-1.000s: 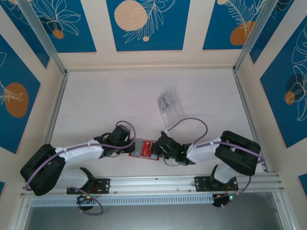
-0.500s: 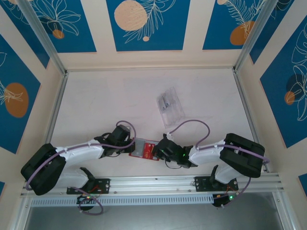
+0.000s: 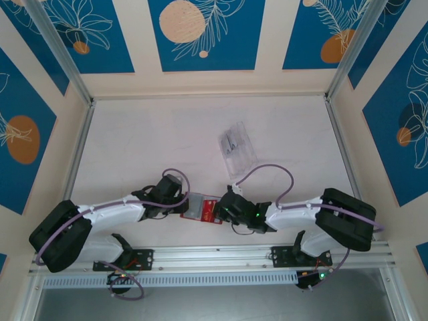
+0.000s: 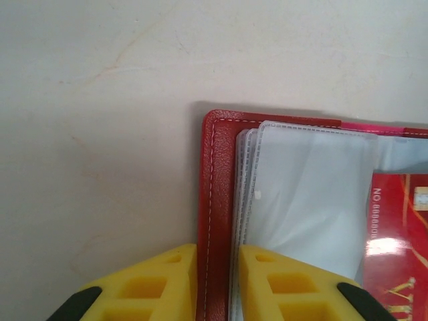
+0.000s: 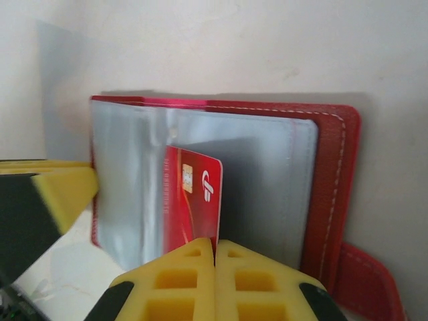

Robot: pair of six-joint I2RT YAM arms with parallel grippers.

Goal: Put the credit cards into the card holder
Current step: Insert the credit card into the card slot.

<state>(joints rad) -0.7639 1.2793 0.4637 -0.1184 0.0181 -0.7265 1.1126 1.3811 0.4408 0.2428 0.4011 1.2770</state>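
One red plastic card [image 5: 190, 200], pinched by the closed right gripper [image 5: 215, 244], was edged rightwards, and a clear sleeve [image 4: 307, 194] was bared for it in the dark red leather holder [image 4: 208, 167] — clamped by the left gripper [image 4: 217, 251].

I note: holder [image 4: 212, 200] grained, stitched leatherette; sleeves [image 4: 307, 194] cloudy plastic; card [image 5: 190, 200] between right pads [image 5: 175, 281] glossy; table [image 4: 93, 134] matt.

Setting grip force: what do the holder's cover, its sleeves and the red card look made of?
Cover: dark red leather or imitation, grained, pale stitching along the edge. Sleeves: thin clear plastic, slightly frosted, with embossed seams. Red card: probably stiff glossy plastic; it stands flat.
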